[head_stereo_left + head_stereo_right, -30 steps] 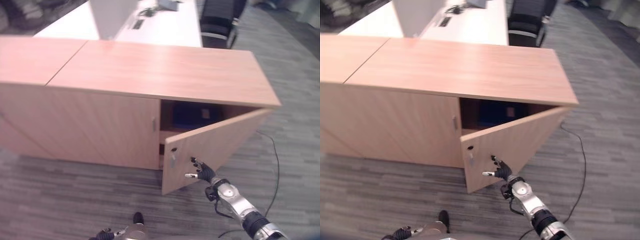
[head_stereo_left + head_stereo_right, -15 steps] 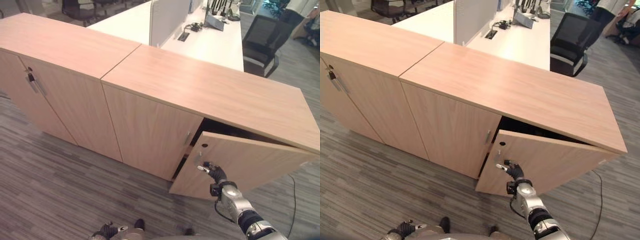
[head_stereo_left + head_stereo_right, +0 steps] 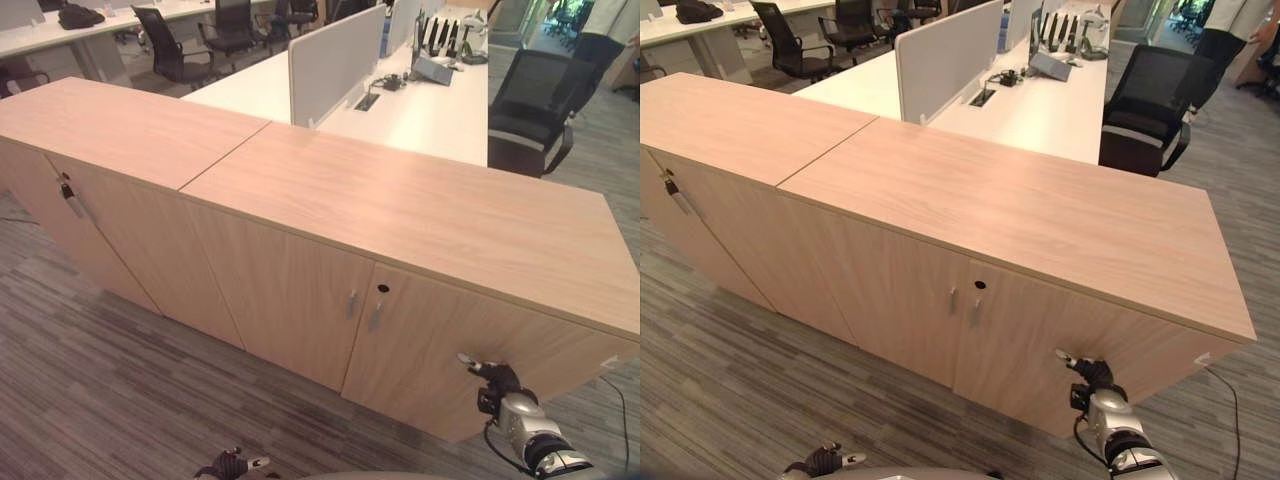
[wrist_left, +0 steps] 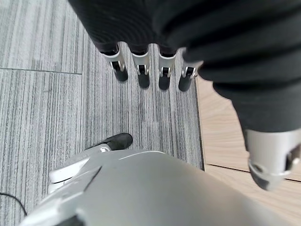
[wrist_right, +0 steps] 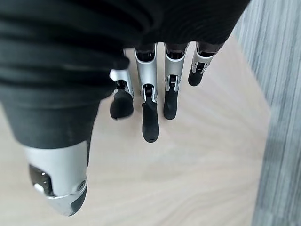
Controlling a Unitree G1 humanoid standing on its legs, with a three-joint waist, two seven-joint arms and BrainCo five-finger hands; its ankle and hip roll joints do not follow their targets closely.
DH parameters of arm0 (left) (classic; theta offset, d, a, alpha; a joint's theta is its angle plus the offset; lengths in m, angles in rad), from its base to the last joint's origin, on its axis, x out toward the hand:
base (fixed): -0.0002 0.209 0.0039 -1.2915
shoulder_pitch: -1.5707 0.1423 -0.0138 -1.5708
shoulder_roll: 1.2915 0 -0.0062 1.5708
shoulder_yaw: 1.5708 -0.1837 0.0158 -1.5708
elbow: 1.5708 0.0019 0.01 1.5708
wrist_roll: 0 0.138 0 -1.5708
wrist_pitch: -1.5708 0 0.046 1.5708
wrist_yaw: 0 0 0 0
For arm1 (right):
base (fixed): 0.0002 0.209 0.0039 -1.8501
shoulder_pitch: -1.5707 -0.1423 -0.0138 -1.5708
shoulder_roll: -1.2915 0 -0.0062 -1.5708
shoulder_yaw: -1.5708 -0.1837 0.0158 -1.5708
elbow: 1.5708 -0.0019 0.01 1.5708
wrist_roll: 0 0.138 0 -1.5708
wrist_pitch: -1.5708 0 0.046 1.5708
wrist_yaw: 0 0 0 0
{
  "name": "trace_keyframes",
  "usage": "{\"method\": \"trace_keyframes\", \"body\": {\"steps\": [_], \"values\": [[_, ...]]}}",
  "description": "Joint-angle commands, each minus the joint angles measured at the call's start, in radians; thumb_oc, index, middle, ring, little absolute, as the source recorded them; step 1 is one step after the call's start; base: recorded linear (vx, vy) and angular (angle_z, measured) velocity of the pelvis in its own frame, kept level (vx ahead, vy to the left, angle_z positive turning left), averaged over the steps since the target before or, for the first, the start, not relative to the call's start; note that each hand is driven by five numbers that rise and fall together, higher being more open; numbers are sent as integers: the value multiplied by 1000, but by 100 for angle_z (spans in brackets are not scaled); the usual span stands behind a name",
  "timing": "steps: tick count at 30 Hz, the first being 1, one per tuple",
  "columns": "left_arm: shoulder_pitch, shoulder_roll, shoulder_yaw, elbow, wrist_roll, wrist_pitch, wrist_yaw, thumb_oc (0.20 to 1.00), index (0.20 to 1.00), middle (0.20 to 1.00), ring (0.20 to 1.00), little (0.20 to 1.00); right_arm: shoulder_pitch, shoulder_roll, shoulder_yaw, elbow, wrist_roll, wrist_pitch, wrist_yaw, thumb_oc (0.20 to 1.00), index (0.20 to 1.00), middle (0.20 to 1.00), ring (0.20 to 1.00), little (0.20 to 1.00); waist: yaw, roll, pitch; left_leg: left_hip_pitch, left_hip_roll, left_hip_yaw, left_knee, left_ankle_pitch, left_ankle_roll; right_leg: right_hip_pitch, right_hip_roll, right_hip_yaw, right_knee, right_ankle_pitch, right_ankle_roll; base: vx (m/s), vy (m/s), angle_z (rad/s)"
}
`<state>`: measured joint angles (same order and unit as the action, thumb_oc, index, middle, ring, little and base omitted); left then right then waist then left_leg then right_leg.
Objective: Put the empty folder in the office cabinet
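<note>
The light wood office cabinet (image 3: 420, 210) stands with both doors shut. My right hand (image 3: 497, 380) is at the lower part of its right door (image 3: 440, 365), a little nearer the handle side than the hinge side. In the right wrist view its fingers (image 5: 150, 110) are straight, with the dark tips against the wood of the door (image 5: 197, 155). My left hand (image 3: 232, 465) hangs low above the grey carpet (image 4: 42, 108), away from the cabinet, with relaxed fingers (image 4: 141, 70) and nothing in it.
A second cabinet (image 3: 90, 130) joins on the left, with a key in its door (image 3: 66, 190). Behind are white desks (image 3: 420, 100) with a divider screen, black office chairs (image 3: 530, 100) and a person (image 3: 612, 20) at the far right.
The right door has swung from half open to fully shut, with my right hand following it. The dark inside of the cabinet is covered now. The camera has also shifted.
</note>
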<state>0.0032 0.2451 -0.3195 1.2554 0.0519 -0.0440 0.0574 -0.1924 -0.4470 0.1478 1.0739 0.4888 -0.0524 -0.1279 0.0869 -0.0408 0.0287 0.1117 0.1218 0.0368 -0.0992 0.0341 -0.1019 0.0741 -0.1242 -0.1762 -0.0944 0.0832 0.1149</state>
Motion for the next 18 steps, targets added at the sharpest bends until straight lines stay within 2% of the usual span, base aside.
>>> {"method": "trace_keyframes", "body": {"steps": [1, 9, 18], "values": [[-24, -13, -67, 69, -3, -14, -14, 1000, 1000, 1000, 1000, 1000, -159, -59, -38, 65, -11, -31, 5, 1000, 1000, 1000, 1000, 1000, 20, -11, 14, 20, -23, 12, 12, -72, 14, 44, -70, -28, 44, -76, 73, 0, 0, 0], [-9, -7, -88, 60, -12, -25, -32, 1000, 1000, 1000, 1000, 1000, -246, -116, -46, 177, -10, -32, 18, 1000, 1000, 1000, 1000, 1000, 24, 13, 16, 22, -14, 3, 12, -64, 4, 62, -61, -42, 29, -84, 64, 2, -18, 0], [-2, -20, -106, 64, -21, -25, -40, 1000, 1000, 1000, 1000, 1000, -275, -113, -52, 205, 36, -51, 22, 1000, 1000, 1000, 1000, 1000, 27, 21, 21, 12, -14, -6, 12, -59, 3, 63, -59, -46, 22, -83, 61, -6, 4, 1]]}}
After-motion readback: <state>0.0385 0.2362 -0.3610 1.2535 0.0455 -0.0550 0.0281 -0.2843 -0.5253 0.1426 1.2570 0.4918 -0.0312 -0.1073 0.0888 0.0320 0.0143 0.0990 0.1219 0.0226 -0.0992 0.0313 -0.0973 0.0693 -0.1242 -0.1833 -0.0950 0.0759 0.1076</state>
